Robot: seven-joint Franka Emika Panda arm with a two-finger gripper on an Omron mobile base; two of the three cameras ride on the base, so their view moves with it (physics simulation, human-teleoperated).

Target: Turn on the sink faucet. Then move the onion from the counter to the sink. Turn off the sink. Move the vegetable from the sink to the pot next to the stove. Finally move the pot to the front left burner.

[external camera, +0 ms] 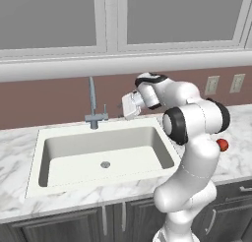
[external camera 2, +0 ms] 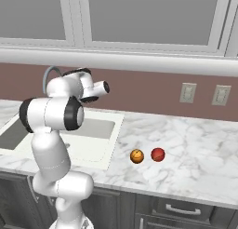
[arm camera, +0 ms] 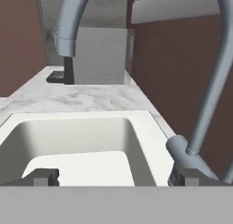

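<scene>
onion [external camera 2: 158,154] on counter [external camera 2: 195,144] | orange ball [external camera 2: 136,156] just beside it

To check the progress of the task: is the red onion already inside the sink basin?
No, the onion lies on the counter beside an orange ball, to the right of the sink.

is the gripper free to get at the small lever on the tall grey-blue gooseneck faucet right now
Probably yes: the gripper is open beside the tall grey-blue gooseneck faucet, whose small side lever has nothing in front of it.
</scene>
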